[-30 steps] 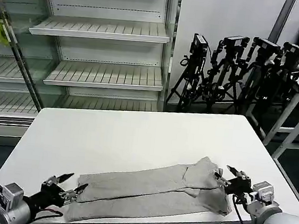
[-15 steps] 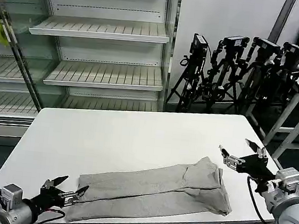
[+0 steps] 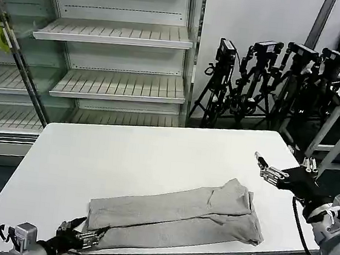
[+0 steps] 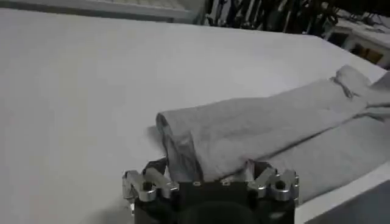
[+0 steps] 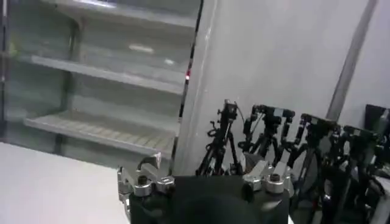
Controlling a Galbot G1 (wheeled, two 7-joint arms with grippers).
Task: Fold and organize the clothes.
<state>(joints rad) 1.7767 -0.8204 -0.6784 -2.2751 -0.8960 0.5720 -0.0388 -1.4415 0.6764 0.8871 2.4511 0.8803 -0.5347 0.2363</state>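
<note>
The grey T-shirt (image 3: 176,216) lies folded into a long strip along the near edge of the white table (image 3: 143,152). The left gripper (image 3: 82,235), fingers spread and empty, sits at the strip's left end, likely ready for another fold. The right gripper (image 3: 266,170) hovers released above the table's right side, clear of the cloth.

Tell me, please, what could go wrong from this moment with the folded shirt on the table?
1. The grey T-shirt lies folded in a long strip close to the near edge of the table; a pull toward that edge might drag it off.
2. The left claw sits low at the strip's left end, and could snag the cloth and open the fold.
3. The right claw is raised, apart from the shirt, so nothing holds that end.
</note>
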